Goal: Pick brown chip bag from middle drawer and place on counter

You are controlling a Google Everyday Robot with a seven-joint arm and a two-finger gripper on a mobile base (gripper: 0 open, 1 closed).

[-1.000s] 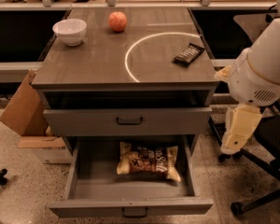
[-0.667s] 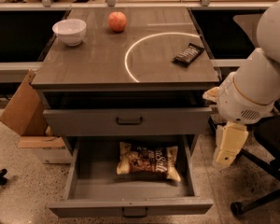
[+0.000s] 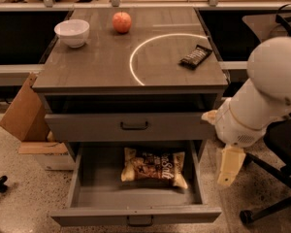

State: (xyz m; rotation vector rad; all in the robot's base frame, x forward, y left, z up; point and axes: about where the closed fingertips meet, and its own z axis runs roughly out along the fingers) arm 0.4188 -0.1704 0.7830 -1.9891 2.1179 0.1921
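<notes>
Brown chip bag lies flat in the open middle drawer, centre-right. Gripper hangs outside the drawer's right wall; it is open. Risks: reach-in clips the drawer wall or upper drawer front; crinkly bag slips from a shallow pinch.

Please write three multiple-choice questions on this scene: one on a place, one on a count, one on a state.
1. Where is the gripper? A) right of the middle drawer, outside it B) left of the drawer C) inside the drawer
2. How many loose things lie on the counter? A) one B) three C) five
3. The middle drawer is: A) shut B) open, holding the brown chip bag C) open, empty
Answers: 1 A, it hangs beside the drawer's right wall; 2 B, bowl, apple, candy bar; 3 B, the bag lies on its tray.
</notes>
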